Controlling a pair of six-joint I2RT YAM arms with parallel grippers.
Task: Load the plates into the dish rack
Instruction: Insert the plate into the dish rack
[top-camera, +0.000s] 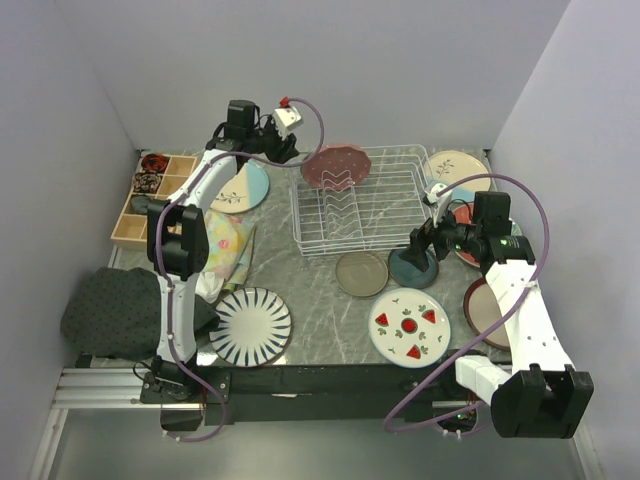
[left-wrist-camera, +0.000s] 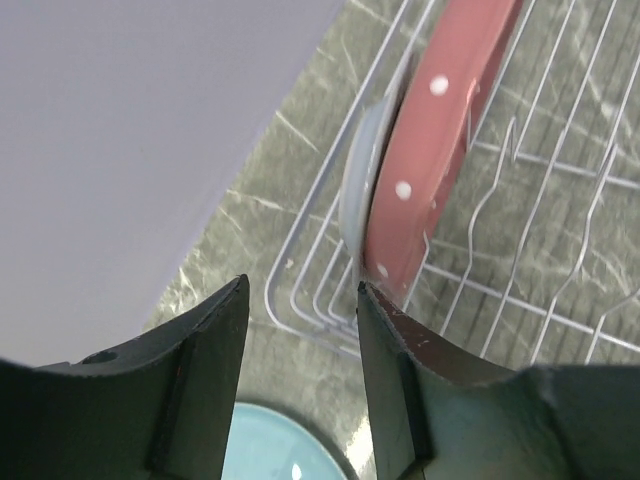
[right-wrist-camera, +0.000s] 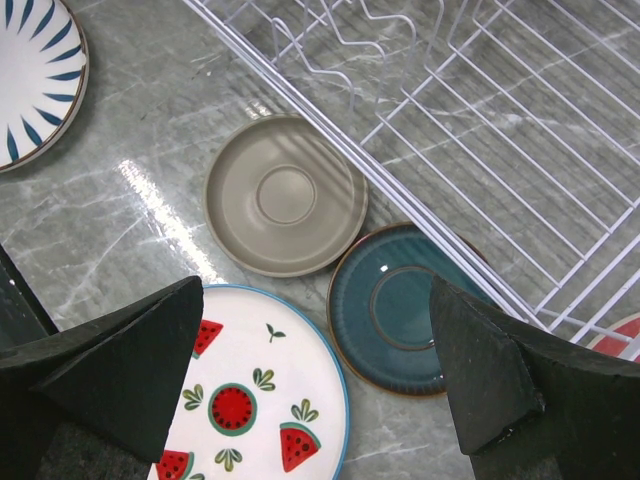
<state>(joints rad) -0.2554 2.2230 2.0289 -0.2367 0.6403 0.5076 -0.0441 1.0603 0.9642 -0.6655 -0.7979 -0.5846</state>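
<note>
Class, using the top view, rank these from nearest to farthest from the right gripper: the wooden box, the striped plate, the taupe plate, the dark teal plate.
Measured from the right gripper:
1. Dark teal plate, directly beneath it.
2. Taupe plate, just to the left.
3. Striped plate, well to the left, toward the near edge.
4. Wooden box, at the far left side.

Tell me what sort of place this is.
Probably a robot test booth, not a home kitchen: bare pale walls box in a marble-look table, the left arm and right arm are bolted along its near edge, and the watermelon plate and striped plate lie flat near a white wire dish rack.
</note>
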